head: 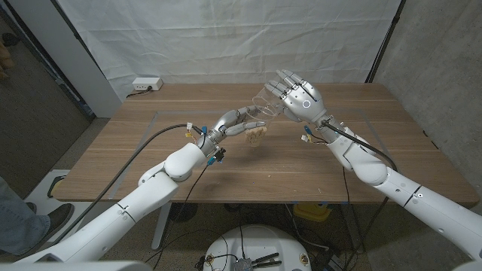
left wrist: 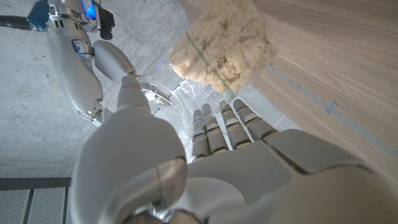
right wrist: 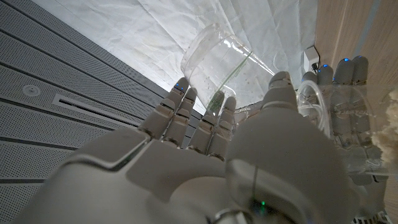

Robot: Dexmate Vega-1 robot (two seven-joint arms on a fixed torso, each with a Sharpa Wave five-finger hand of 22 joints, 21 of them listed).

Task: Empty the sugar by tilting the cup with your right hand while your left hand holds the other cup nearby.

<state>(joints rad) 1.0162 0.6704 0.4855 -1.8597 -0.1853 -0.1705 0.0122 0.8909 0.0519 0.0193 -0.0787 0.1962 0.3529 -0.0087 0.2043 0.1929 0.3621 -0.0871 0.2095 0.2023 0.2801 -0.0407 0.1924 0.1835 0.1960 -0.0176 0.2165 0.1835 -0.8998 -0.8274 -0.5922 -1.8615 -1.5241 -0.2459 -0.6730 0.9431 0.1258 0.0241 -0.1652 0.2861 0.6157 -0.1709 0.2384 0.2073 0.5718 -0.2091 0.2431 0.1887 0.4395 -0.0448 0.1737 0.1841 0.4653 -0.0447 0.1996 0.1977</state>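
My right hand [head: 301, 96] grips a clear plastic cup [head: 269, 95] tipped over on its side above the table's middle; in the right wrist view that cup [right wrist: 214, 62] looks see-through with a bit of green showing. Just below it my left hand [head: 235, 120] holds a second clear cup [head: 256, 133] that contains brownish sugar [left wrist: 224, 43]. The tipped cup's mouth points down toward the left hand's cup, close above it. In the left wrist view my left hand [left wrist: 186, 155] wraps the cup of sugar, and the right arm [left wrist: 74, 56] is seen beyond it.
The wooden table [head: 347, 177] carries a thin rectangular outline. A white power strip [head: 147, 84] lies at the far left corner. A white cloth backdrop hangs behind. A person's shoe [head: 53, 220] shows at the left edge, beside the table.
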